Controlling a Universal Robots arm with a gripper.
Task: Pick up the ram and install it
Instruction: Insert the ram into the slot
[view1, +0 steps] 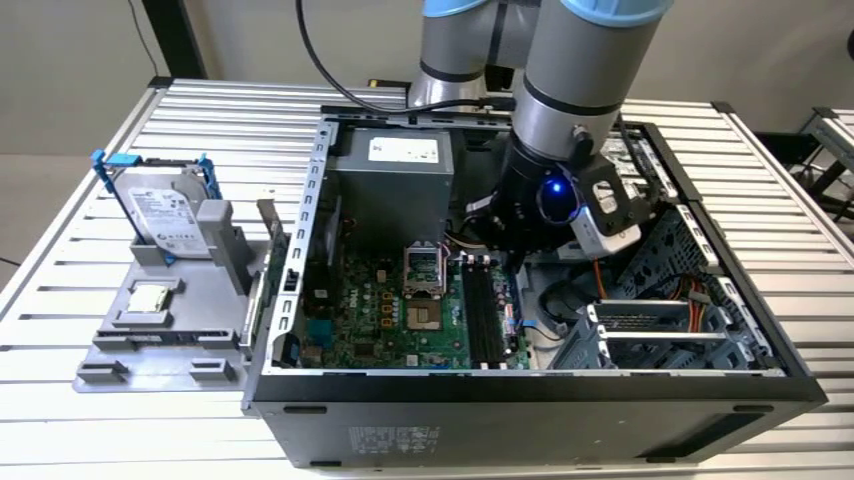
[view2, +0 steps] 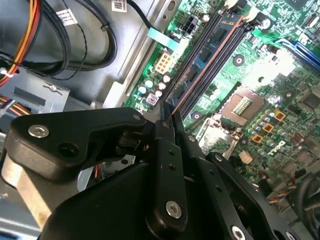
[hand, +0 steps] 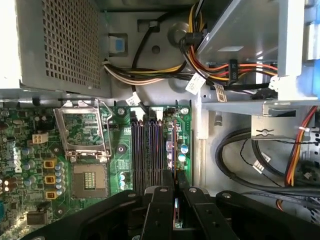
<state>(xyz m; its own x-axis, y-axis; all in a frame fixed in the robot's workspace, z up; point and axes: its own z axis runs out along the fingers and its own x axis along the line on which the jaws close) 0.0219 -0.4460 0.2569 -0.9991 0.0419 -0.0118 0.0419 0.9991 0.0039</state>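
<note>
Aluminium slats form the desk (view1: 80, 420) in the exterior view, and on it lies an open computer case (view1: 534, 385) with its side panel off, so the motherboard (view1: 387, 320) faces upward and can be reached from above. The arm comes down into the case and its gripper (view1: 505, 262) hangs right over the black memory slots (view1: 483, 315), which run beside the open processor socket (view1: 422, 265). Toward the exterior view's left, a grey holder (view1: 160, 330) keeps the hard drive (view1: 167, 215) upright and the small square processor (view1: 151, 297) flat, parked right beside the case where they are easy to grasp. In the second wrist view the gripper (view2: 168, 116) has its jaws drawn close together, pinching the ram (view2: 177, 120), which shows as a blue stick with dark chips running out from between the fingertips along the slots (view2: 210, 55); it is held edge-down and lined up along the slots, which looks like the way it must enter. In the first wrist view the same grip appears from the other side: the gripper (hand: 174, 189) clamps the ram (hand: 175, 212) directly above the slot (hand: 165, 150) nearest the capacitors (hand: 183, 152), close to the board, though whether its edge already touches the slot cannot be told.
</note>
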